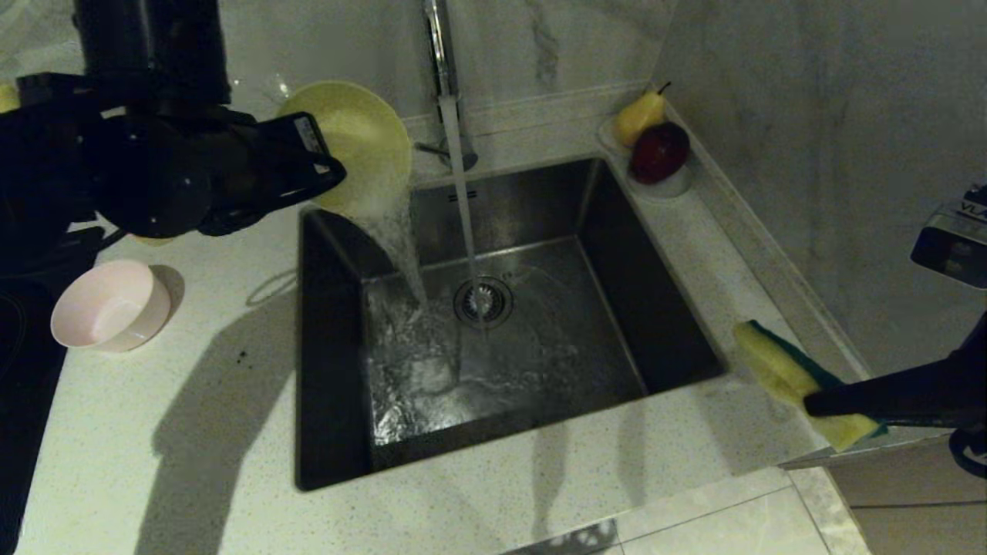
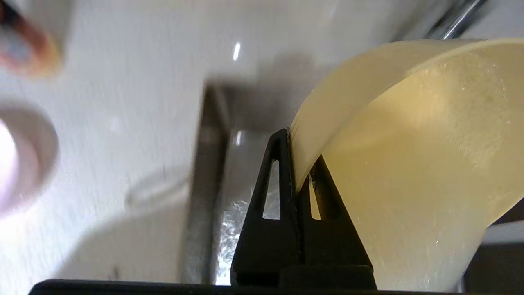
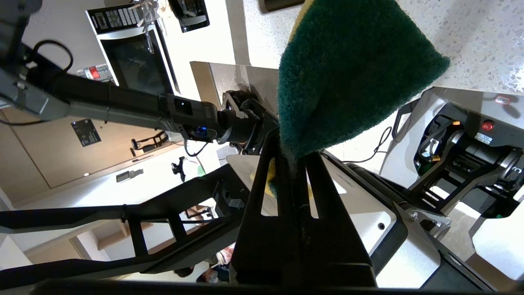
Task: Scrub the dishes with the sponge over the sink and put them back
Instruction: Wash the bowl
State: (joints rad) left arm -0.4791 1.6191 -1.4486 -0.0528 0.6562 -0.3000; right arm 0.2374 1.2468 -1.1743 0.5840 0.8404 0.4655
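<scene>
left gripper [image 1: 328, 171]: clamped on rim of yellow bowl [image 1: 362, 150], tilted, pouring water over sink [image 1: 331, 231] back-left corner | right gripper [image 1: 810, 402]: pinching sponge [image 1: 779, 370], right of sink

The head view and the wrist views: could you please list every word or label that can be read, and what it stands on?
"VLA", cut off: on the grey device at the right edge.
White label on the left pincer: unreadable.
Microwave panel print: too small.
Dark placard on the cabinet: too small.
Sink mark: illegible.
</scene>
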